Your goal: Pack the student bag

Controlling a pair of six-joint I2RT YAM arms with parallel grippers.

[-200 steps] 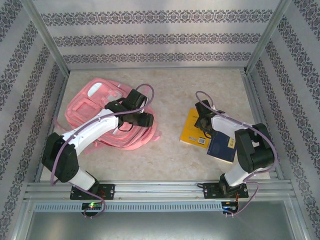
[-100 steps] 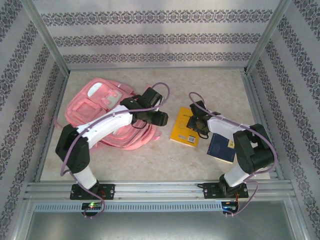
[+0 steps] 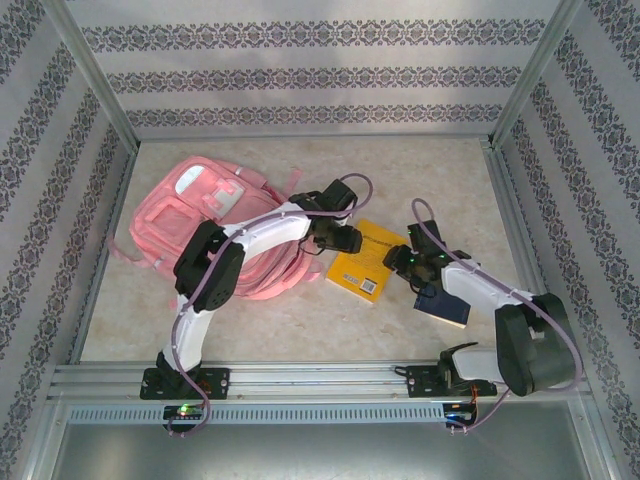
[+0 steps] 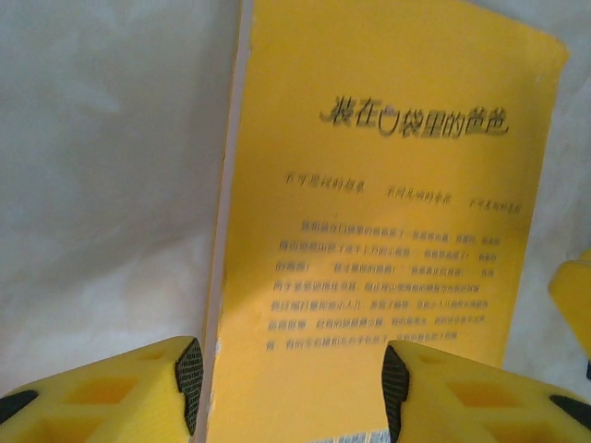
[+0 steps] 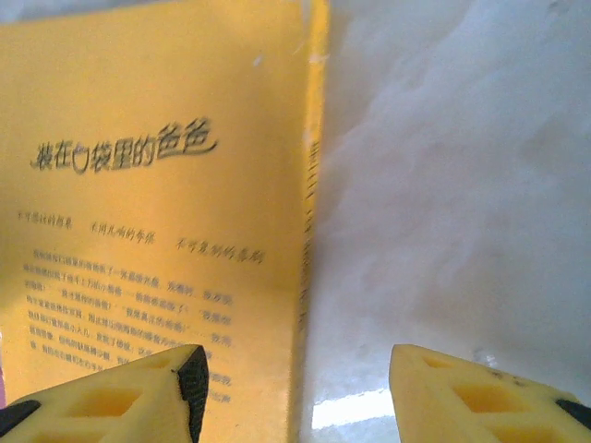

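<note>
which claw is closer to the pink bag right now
Left. The left claw is at the side of the yellow book next to the pink bag; the right claw is at the book's far side.

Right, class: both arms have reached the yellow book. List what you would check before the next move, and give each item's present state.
1. Left gripper open: ok, jaws apart.
2. One long edge of the yellow book lies between the left gripper's fingers: ok.
3. Right gripper open, with the book's opposite edge between its fingers: ok.
4. Book held firmly: not ok, neither gripper is shut on it.
5. Backpack open to take the book: cannot tell.
6. Blue book free of the right arm: not ok, the arm passes over it.
</note>
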